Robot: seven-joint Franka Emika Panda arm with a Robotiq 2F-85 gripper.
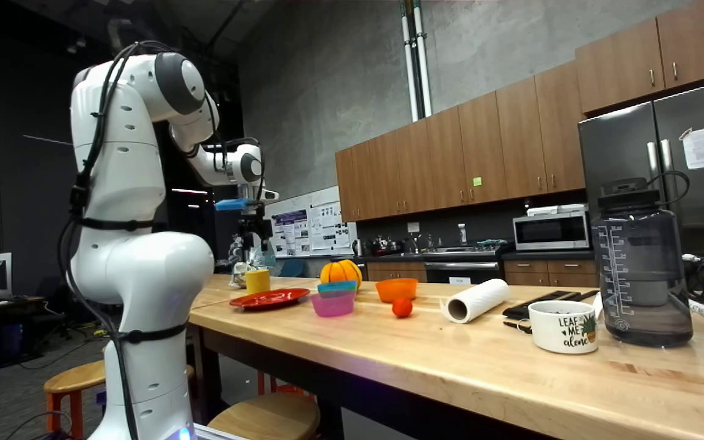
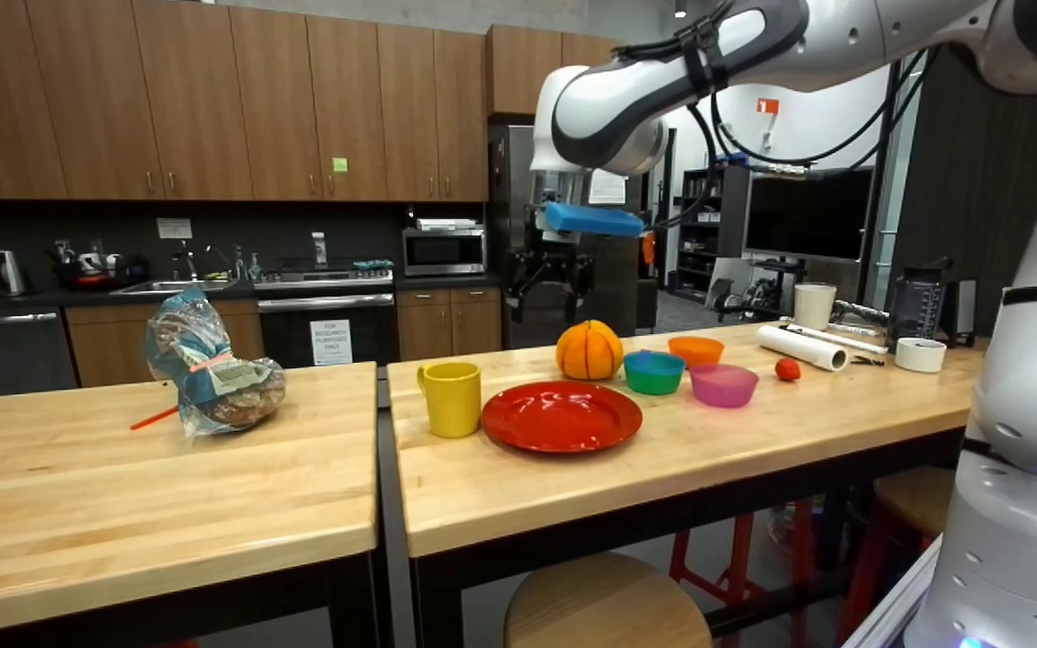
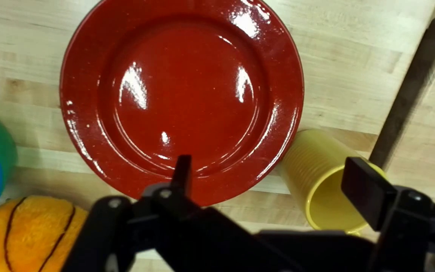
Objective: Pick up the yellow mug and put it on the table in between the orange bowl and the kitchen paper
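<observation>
While the tool (image 2: 544, 309) hovers spread, the yellow mug (image 2: 455, 403) stands upright.

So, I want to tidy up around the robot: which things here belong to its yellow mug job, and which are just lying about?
Part of the job:
yellow mug
orange bowl
kitchen paper
table
gripper

Just lying about, among others:
red plate
pink bowl
green bowl
pumpkin-shaped plush
small round red object
printed white mug
water bottle
bagged loaf

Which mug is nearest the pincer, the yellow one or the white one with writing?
The yellow mug, beside the red plate: the only mug in the wrist view, near the open pincer. The white mug stands farther away, past the kitchen paper.
</observation>
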